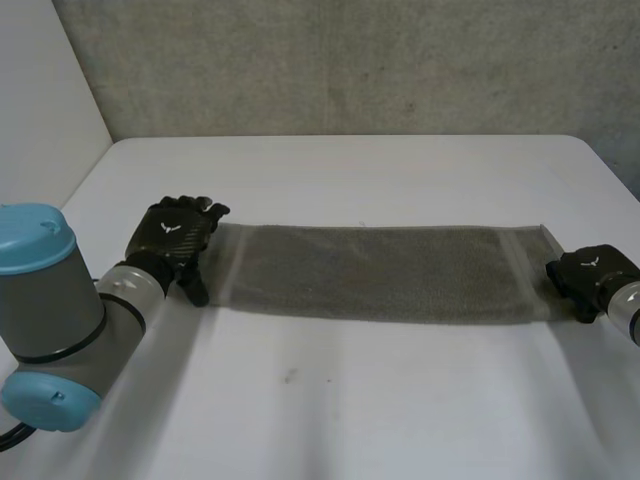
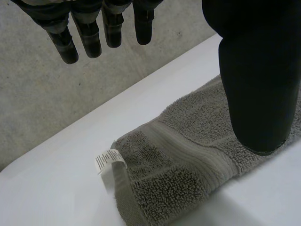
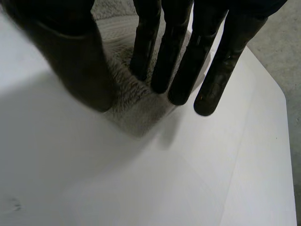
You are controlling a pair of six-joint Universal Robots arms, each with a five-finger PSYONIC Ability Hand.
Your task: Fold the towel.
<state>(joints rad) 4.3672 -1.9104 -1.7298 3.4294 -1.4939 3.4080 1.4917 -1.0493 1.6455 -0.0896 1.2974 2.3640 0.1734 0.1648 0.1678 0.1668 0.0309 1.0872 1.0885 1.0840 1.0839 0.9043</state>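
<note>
A grey towel [image 1: 370, 275], folded into a long narrow strip, lies flat across the middle of the white table [image 1: 330, 400]. My left hand [image 1: 175, 235] hovers at the strip's left end with its fingers [image 2: 89, 37] straight and spread. Its thumb [image 2: 256, 84] hangs over the towel [image 2: 188, 160] without gripping it, and a white label [image 2: 109, 160] sticks out at that end's corner. At the right end, my right hand [image 1: 590, 275] has its fingers [image 3: 183, 66] down on the towel's edge [image 3: 136, 110]. The thumb closes in from the other side, pinching the end.
A grey concrete wall [image 1: 350, 60] runs behind the table's far edge. My left arm's large grey joint with blue caps [image 1: 45, 320] stands over the table's near left part. Bare table lies in front of and behind the towel.
</note>
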